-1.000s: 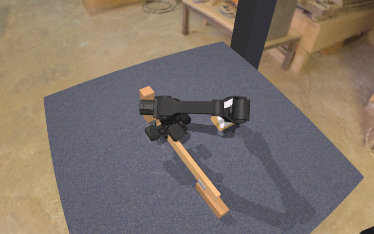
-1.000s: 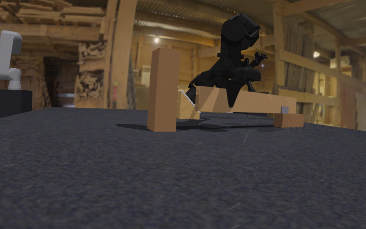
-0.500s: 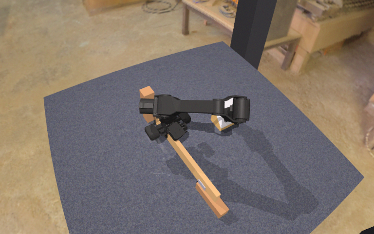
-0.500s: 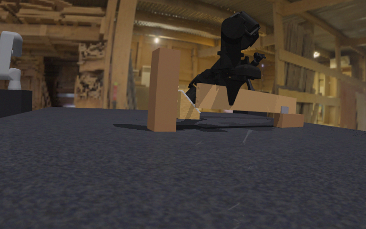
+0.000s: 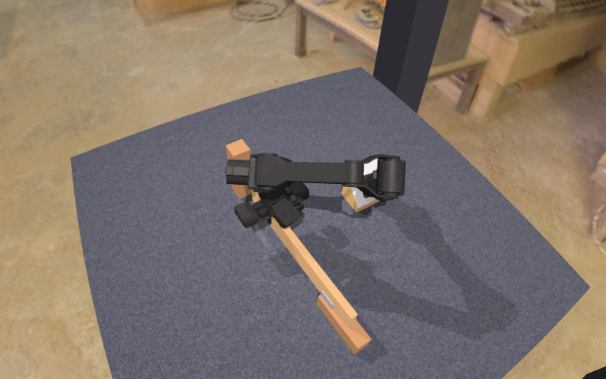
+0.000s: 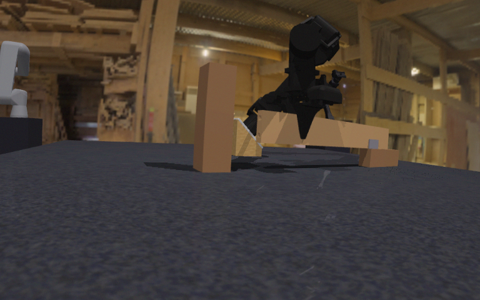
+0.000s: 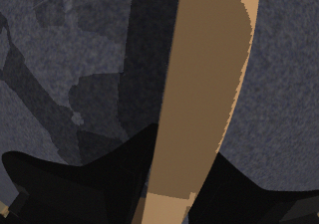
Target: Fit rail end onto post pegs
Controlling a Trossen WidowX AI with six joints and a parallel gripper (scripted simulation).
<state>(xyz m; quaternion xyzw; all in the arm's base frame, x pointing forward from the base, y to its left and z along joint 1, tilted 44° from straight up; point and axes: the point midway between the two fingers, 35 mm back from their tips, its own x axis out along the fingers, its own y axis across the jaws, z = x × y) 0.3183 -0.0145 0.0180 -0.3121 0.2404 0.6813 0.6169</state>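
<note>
Going from the left in the exterior view, the post (image 6: 214, 117) is standing upright on the surface (image 6: 124, 222); its pegs are not showing. Just beside it, the rail (image 6: 322, 134) is hanging lifted at its near end, apart from the post, with the end effector (image 6: 304, 132) clamping it from above near that end. Farther right, its far end is sitting in the bracket (image 6: 373, 143) on the footboard block (image 6: 378, 157). Doing this well likely means levelling the rail first, lining the holes up with the pegs, then sliding straight in without dragging the far end out.
</note>
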